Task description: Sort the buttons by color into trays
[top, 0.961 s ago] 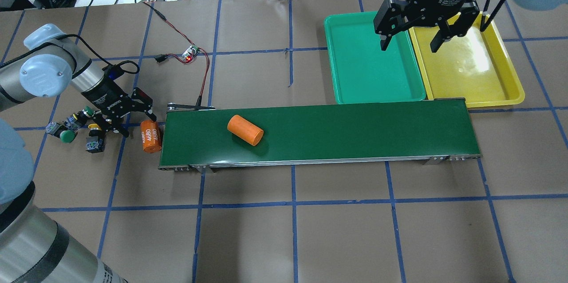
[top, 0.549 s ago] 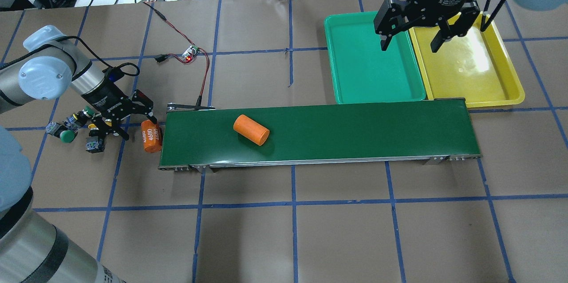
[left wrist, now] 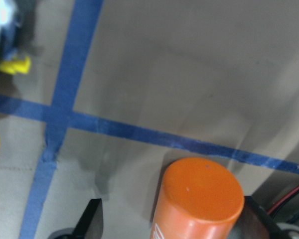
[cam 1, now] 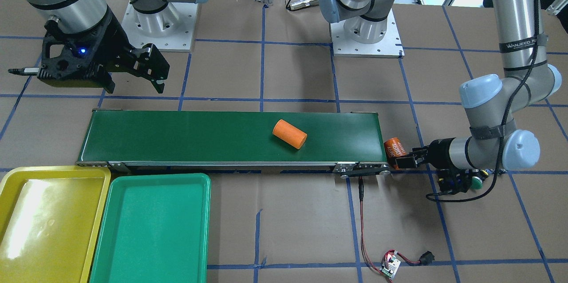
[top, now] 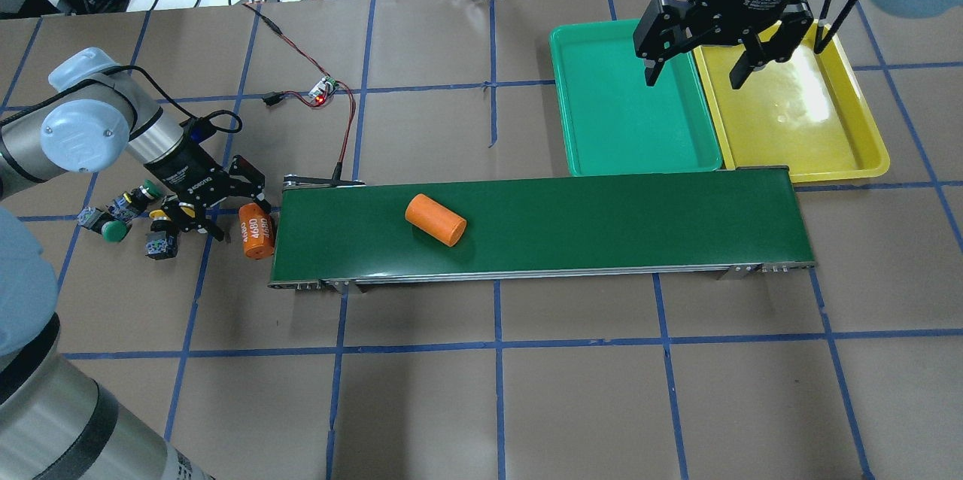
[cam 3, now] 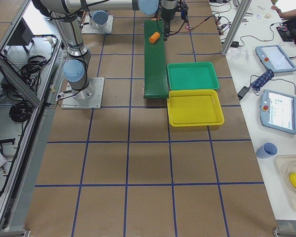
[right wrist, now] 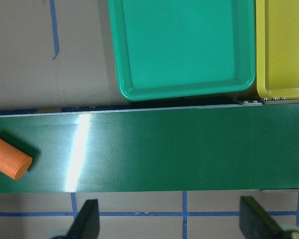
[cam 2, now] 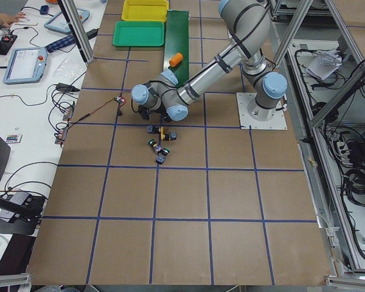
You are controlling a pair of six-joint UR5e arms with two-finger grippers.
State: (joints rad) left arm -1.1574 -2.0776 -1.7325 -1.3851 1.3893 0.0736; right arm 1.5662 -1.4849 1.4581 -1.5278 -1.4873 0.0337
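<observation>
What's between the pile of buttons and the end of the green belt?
An orange cylinder marked 4680, with the open left hand reaching to it. The overhead view shows both, between the buttons and the belt.

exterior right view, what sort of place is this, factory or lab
Most likely a robotics lab test cell rather than a factory: a brown table gridded with blue tape, grey touchscreen teach pendants on the white side bench, and a short dark-green conveyor belt.
</observation>
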